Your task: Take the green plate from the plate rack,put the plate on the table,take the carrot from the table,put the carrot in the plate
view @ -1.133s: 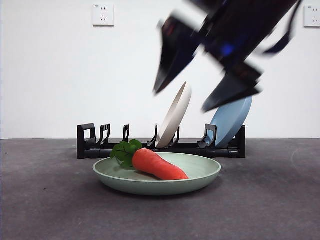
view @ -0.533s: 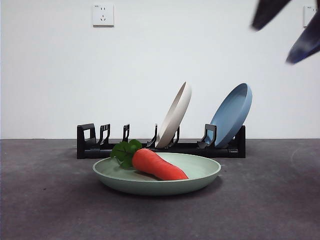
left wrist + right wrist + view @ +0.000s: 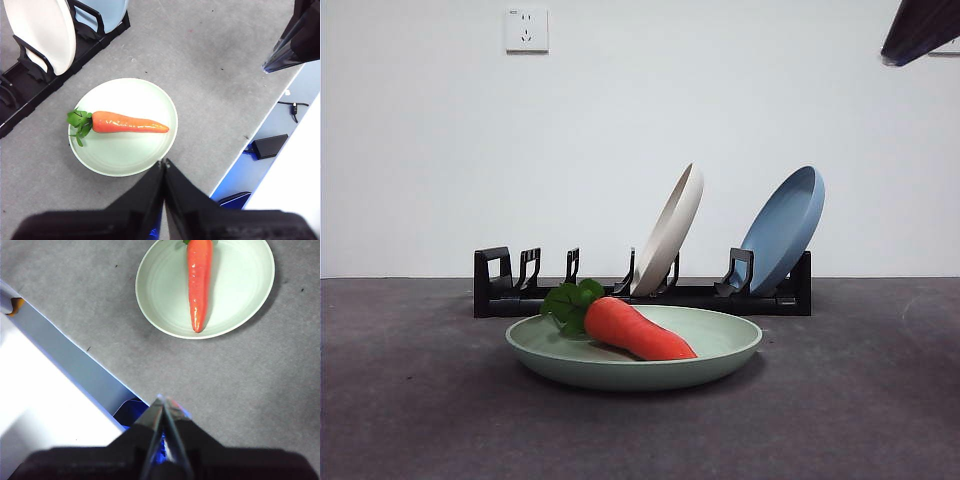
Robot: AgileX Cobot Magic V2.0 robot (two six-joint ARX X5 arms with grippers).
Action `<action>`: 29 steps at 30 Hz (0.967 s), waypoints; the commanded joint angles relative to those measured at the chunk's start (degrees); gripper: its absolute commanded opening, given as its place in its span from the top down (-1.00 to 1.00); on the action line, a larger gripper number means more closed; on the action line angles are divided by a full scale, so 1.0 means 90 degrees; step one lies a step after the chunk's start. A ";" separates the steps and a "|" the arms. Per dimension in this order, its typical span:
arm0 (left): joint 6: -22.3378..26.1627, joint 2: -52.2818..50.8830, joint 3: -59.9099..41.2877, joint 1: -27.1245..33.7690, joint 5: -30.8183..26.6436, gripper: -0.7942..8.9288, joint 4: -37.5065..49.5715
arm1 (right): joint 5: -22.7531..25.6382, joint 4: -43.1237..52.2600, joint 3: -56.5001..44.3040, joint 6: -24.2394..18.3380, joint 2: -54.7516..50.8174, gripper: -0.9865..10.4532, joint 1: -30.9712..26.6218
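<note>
Carrot [image 3: 638, 333] lies flat in the green plate [image 3: 720, 350], which sits on the table [image 3: 420, 400] just before the plate rack [image 3: 500, 290]. Both the left gripper [image 3: 164, 162] and right gripper [image 3: 162, 399] hang high above, jaws pressed together, gripping nothing.

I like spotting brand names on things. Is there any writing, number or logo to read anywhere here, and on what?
None can be read.
The green plate, carrot, cream-white plate, dusty-blue plate and plate rack show no writing.
The wall socket shows only plug holes; any marking is too small to tell.
</note>
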 commanded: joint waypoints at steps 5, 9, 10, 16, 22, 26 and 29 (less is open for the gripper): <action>-0.0039 0.0002 -0.0022 -0.0012 -0.0024 0.84 0.0000 | 0.0015 0.0022 -0.0044 0.0034 -0.0005 0.83 0.0010; -0.0039 0.0002 -0.0022 -0.0012 -0.0024 0.84 0.0000 | 0.0012 0.0022 -0.0044 0.0034 -0.0005 0.83 0.0010; -0.0039 0.0002 -0.0022 -0.0012 -0.0024 0.84 0.0002 | 0.0015 0.0022 -0.0044 0.0034 -0.0005 0.83 0.0010; -0.0032 0.0002 -0.0019 -0.0010 -0.0044 0.84 0.0029 | 0.0015 0.0022 -0.0044 0.0034 -0.0005 0.83 0.0010; 0.1013 -0.0253 -0.0024 0.0585 -0.0364 0.84 0.0636 | 0.0015 0.0017 -0.0044 0.0034 -0.0005 0.83 0.0010; 0.1370 -0.0644 -0.0036 0.1656 -0.0180 0.84 0.1615 | 0.0012 0.0015 -0.0044 0.0034 -0.0005 0.83 0.0010; 0.1379 -0.0991 -0.0051 0.2664 0.0172 0.84 0.1967 | 0.0012 0.0015 -0.0044 0.0034 -0.0005 0.83 0.0010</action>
